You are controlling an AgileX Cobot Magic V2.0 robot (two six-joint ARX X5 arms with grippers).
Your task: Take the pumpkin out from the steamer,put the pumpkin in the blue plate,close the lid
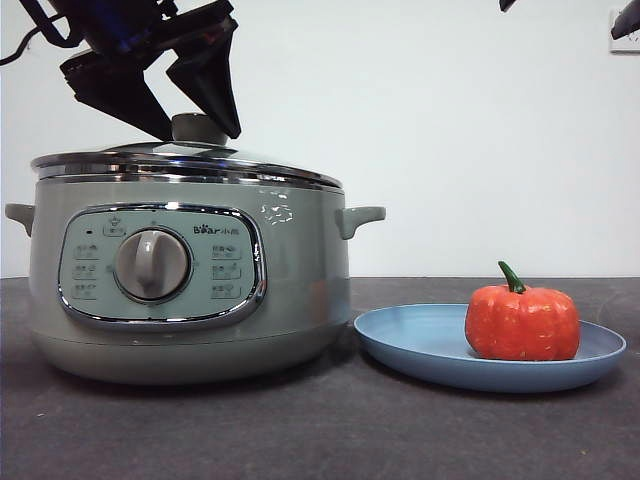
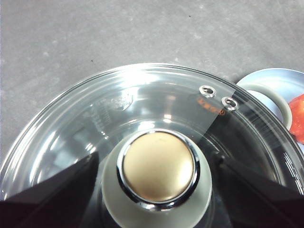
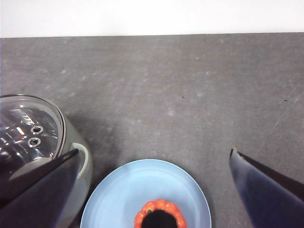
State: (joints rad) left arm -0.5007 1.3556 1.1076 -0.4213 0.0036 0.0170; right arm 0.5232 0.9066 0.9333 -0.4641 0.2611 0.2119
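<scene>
Table (image 1: 300,430) – dark grey, all items on it.

Steamer (image 1: 190,290) sits on the front view's left side. Lid (image 1: 190,160) is on it, chrome rim looks seated flush all round – no visible gap or tilt.

Blue plate (image 1: 430,345) just beside the steamer, on its handle side; rim near the base, can't confirm contact.

Pumpkin (image 1: 522,322) already on the plate, upright, stem up, toward the side far from the steamer.

Left gripper (image 1: 175,100) directly over the lid knob (image 2: 158,166). Jaws spread apart, one each side of the knob, not clamping – left wrist view shows clearance both sides. Holds nothing.

Right gripper (image 3: 154,190) hangs above plate + pumpkin, jaws wide apart, empty, well clear of both.

Step, my read: pumpkin xfer done, lid placed – we're at the tail of "close the lid", i.e. release.

Next move calls for: lift the left gripper straight up w/o catching the knob – side drift could drag the lid off-seat. Right arm only needs to stay clear of the pumpkin.
</scene>
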